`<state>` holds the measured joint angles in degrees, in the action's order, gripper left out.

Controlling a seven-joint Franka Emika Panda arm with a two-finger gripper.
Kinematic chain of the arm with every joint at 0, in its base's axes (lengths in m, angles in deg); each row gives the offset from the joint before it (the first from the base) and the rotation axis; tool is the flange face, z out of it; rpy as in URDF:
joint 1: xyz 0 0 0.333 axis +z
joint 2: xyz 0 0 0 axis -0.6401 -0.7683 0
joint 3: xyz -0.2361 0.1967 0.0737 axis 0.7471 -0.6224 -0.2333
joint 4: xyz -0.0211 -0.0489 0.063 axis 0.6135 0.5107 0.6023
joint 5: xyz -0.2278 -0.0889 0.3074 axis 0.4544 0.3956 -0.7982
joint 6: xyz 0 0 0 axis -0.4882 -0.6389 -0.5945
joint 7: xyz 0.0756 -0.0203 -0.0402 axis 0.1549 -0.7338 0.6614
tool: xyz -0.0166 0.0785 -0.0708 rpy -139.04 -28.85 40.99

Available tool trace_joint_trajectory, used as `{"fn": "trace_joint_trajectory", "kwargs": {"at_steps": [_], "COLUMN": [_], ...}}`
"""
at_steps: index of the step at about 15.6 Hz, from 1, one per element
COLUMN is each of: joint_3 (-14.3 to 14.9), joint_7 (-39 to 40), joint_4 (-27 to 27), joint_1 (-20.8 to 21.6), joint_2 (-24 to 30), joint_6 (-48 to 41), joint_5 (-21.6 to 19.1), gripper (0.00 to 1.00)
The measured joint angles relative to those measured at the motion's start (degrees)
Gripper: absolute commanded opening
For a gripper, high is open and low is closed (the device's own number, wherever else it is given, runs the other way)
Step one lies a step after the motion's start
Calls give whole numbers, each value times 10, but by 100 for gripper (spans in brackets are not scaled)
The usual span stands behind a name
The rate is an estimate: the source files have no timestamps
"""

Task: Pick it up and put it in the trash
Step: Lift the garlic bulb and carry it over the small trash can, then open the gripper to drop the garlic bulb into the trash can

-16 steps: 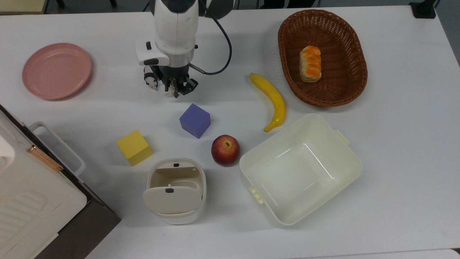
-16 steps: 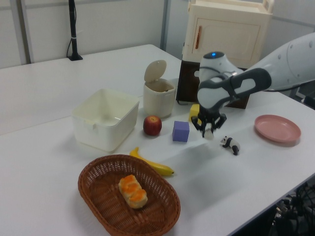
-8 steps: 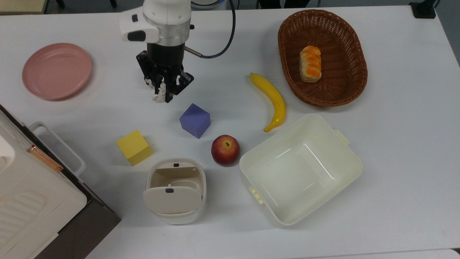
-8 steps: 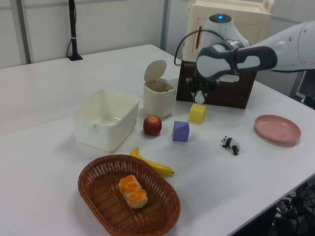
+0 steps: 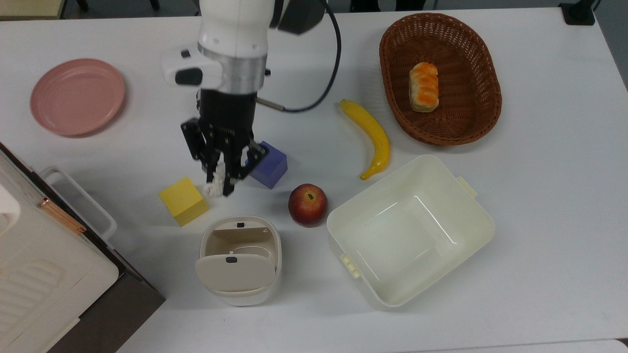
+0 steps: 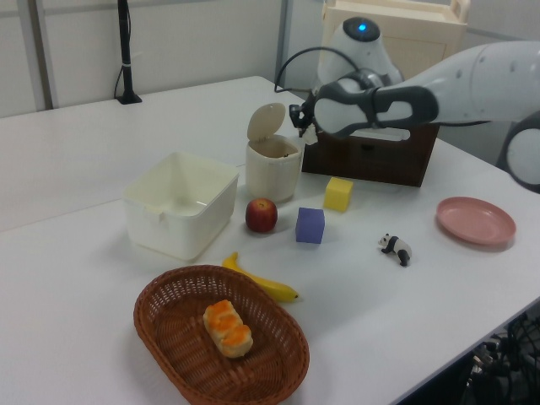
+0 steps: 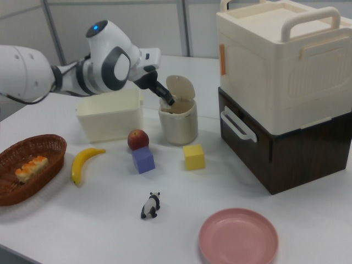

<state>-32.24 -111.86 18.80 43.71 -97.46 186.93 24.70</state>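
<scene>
A white table (image 5: 539, 235) carries several containers. A small cream plastic bin (image 5: 240, 260) with rounded corners stands near the top view's bottom edge, its flap lid (image 5: 234, 272) tipped open; nothing can be seen inside it. Beside it, toward the top view's right, sits a larger cream rectangular tub (image 5: 409, 230), smooth-walled and empty. An oval brown wicker basket (image 5: 440, 78) near the top view's upper right corner holds one orange-glazed bread roll (image 5: 423, 87). A flat pink plate (image 5: 77, 96) lies bare near the top view's left edge.

The white robot arm (image 5: 234, 44) reaches out over the table and its black gripper (image 5: 219, 184) points down. The fingers are closed on a small crumpled off-white paper ball (image 5: 214, 188), wrinkled all over. In the top view the ball hangs in the air between a yellow cube (image 5: 183, 200) and a purple cube (image 5: 267, 165), short of the bin's open mouth. In the left view the gripper (image 6: 302, 126) hangs above the bin (image 6: 272, 167), level with the raised lid.
</scene>
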Motion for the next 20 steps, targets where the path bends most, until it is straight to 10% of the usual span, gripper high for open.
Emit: {"fn": "trace_joint_trajectory", "kwargs": {"at_steps": [15,17,18,20], "joint_3": [-1,-1,-1,-1], "joint_7": [0,0,0,0], "joint_4": [-47,-49,-50,-50], "joint_1": [4,4,4,4], "joint_2": [-89,-93,-94,-95], "joint_6": [130,130,130,130], "joint_5": [59,60,60,60], "gripper": [29,53,93,100]}}
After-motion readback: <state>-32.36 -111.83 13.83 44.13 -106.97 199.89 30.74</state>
